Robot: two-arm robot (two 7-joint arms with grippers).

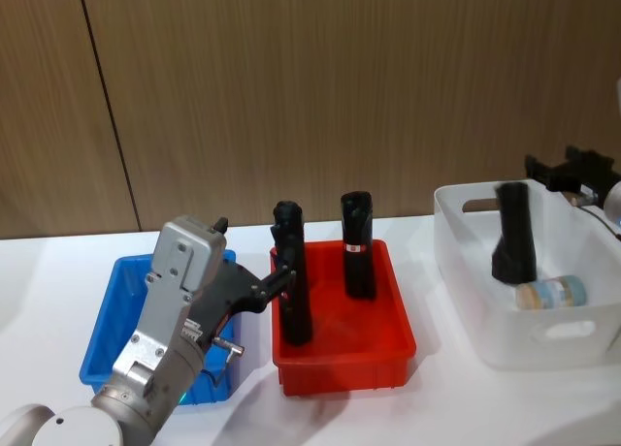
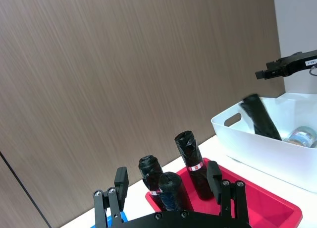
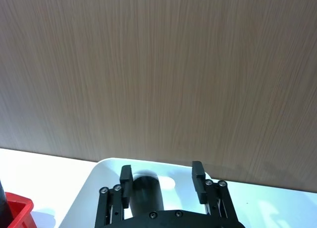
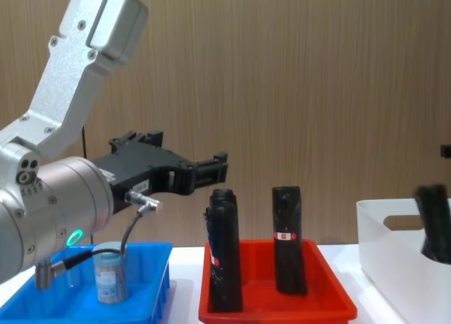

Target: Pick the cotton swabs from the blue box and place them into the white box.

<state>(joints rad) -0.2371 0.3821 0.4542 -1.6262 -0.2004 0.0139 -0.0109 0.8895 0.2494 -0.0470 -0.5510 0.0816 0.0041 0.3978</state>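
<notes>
One cotton swabs jar point(image 4: 110, 273) stood in the blue box point(image 4: 151, 282) at lower left; another point(image 1: 553, 293) lay in the white box point(image 1: 466, 301) at right. Left claw point(image 4: 211, 169) hovered wide and empty above; next it should drop onto that jar. Right claw point(image 3: 162, 179) sat wide and empty over the white box.

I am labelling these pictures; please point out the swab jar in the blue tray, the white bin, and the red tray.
swab jar point(image 4: 110, 275), chest view, its labelled side.
white bin point(image 1: 505, 344), head view, its front wall.
red tray point(image 1: 347, 354), head view, its front wall.
</notes>
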